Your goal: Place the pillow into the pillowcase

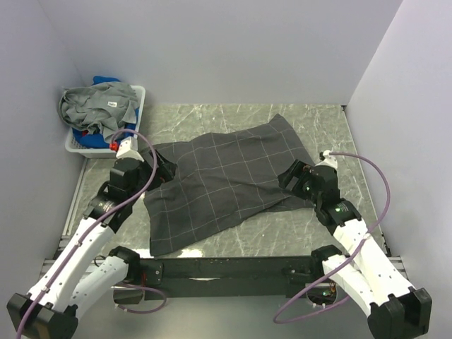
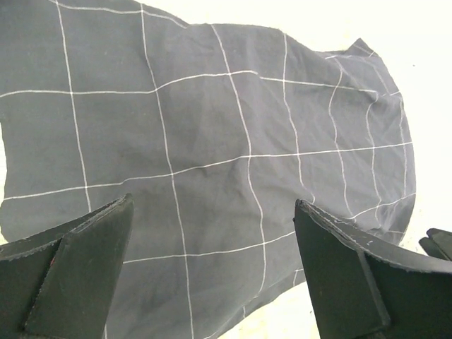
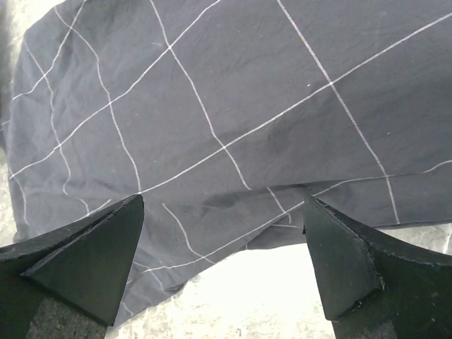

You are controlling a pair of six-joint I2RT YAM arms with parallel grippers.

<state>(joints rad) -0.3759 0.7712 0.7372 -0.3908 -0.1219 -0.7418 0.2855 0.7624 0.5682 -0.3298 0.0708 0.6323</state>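
The dark grey pillowcase (image 1: 222, 180) with a pale grid lies spread flat across the middle of the table; it fills the left wrist view (image 2: 212, 141) and the right wrist view (image 3: 212, 106). The pillow is not in view. My left gripper (image 1: 166, 171) is open and empty at the pillowcase's left edge, its fingers (image 2: 78, 268) wide apart above the cloth. My right gripper (image 1: 291, 176) is open and empty at the pillowcase's right edge, its fingers (image 3: 346, 261) wide apart above the cloth.
A white basket (image 1: 138, 106) holding grey, blue and red clothes (image 1: 95, 106) stands at the back left. White walls enclose the marble table (image 1: 325, 134) on three sides. A dark rail (image 1: 226, 267) runs along the near edge.
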